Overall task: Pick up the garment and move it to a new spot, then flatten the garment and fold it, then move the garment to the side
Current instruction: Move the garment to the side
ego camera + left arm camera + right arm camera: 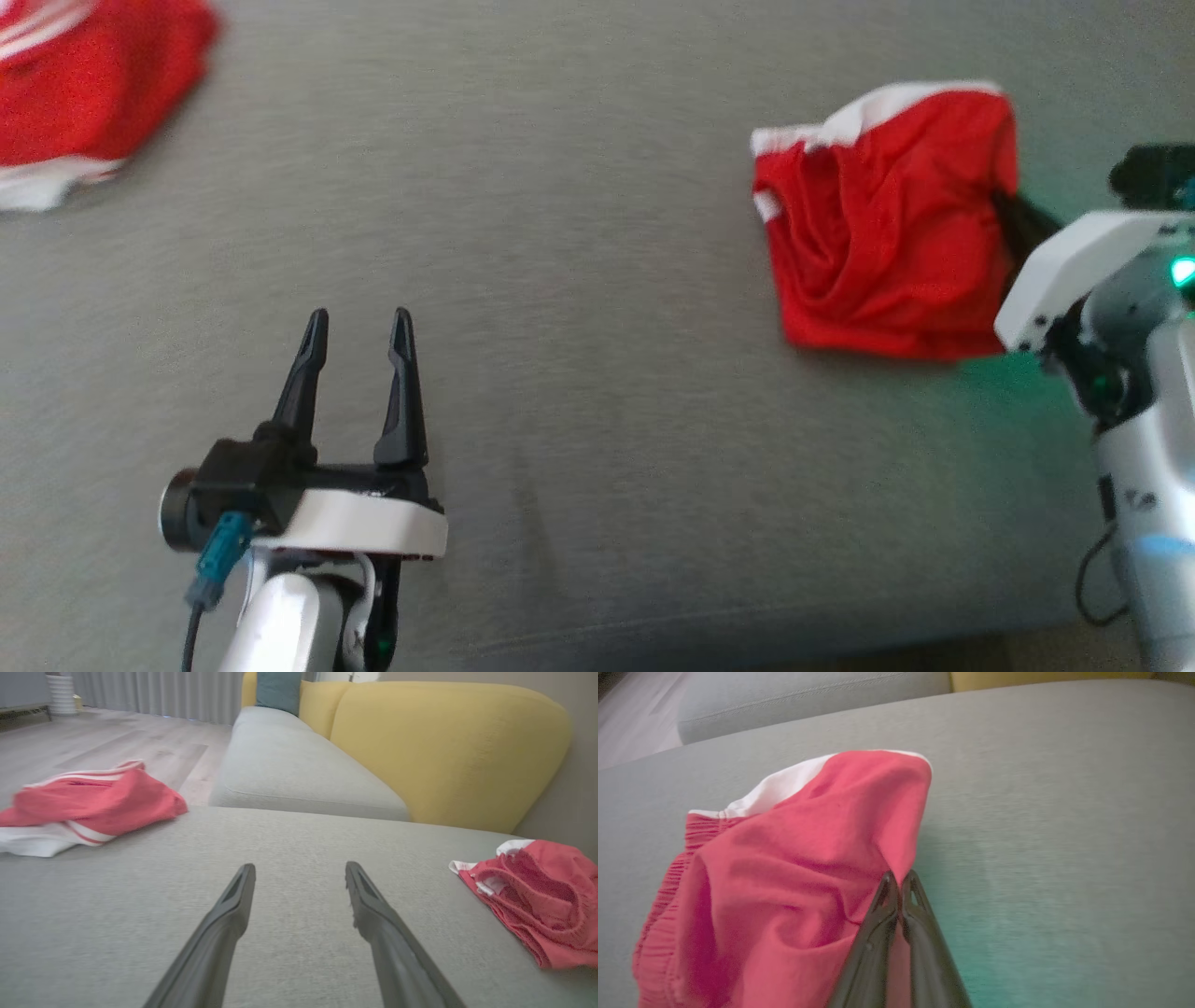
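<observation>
While right end effector (900, 878) pinches garment (784, 868), left end effector (359, 319) apart, yellow backrest (444, 742) behind.

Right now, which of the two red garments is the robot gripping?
The red garment on its right: the right hand is shut on its edge. The striped garment far left lies untouched.

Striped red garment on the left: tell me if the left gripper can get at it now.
Probably yes. The left gripper is open and holds nothing, and only bare grey cushion lies between it and the striped garment.
</observation>
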You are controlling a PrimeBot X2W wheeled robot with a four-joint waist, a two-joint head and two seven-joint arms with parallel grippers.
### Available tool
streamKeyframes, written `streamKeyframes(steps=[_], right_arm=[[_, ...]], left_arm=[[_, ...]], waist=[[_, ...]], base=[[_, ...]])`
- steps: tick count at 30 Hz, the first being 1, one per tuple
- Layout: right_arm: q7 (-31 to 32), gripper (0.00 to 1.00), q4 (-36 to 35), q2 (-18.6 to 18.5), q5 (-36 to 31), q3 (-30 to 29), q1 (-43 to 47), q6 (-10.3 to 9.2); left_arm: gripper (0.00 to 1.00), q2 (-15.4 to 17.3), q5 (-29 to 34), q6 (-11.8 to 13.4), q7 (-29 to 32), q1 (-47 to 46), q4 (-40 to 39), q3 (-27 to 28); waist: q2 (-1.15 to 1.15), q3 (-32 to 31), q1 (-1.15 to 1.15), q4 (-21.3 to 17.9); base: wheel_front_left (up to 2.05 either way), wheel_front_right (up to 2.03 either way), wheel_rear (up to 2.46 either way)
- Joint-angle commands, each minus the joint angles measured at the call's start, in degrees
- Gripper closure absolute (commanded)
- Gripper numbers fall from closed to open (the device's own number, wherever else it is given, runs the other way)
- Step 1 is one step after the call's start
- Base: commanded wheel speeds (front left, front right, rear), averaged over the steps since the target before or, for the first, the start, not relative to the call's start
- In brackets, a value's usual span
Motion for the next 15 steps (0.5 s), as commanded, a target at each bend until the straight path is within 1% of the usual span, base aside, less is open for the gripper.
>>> streamKeyframes(steps=[1,5,9,12,15], right_arm=[[-0.9,1.0,-2.45,-1.26,-0.5,0.3,-2.56,-0.05],[-1.92,1.0,-2.7,-1.24,-0.94,0.06,-4.75,-0.05],[-3.56,1.0,-2.09,0.32,-0.78,0.38,-6.73,-0.05],[-5.04,1.0,-1.05,1.23,-0.86,0.88,-7.73,-0.05],[-6.59,1.0,0.35,1.58,-1.19,1.16,-8.96,-0.05]], left_arm=[[0.0,0.11,0.82,-0.4,-0.69,-2.1,-2.23,1.91],[0.0,1.1,2.07,-0.98,-0.69,-3.43,-2.72,1.79],[0.0,2.61,3.23,-1.36,-0.25,-5.01,-3.13,1.56],[0.0,3.28,3.94,-1.58,0.62,-6.05,-3.66,1.03],[0.0,3.65,4.57,-1.49,1.46,-6.64,-4.6,0.55]], waist=[[0.0,3.73,0.0,-6.66],[0.0,6.47,0.0,-12.46],[0.0,8.82,0.0,-17.28],[0.0,9.78,0.0,-19.33],[0.0,10.45,0.0,-20.2]], base=[[0.0,0.0,0.0],[0.0,0.0,0.0],[0.0,0.0,0.0],[0.0,0.0,0.0],[0.0,0.0,0.0]])
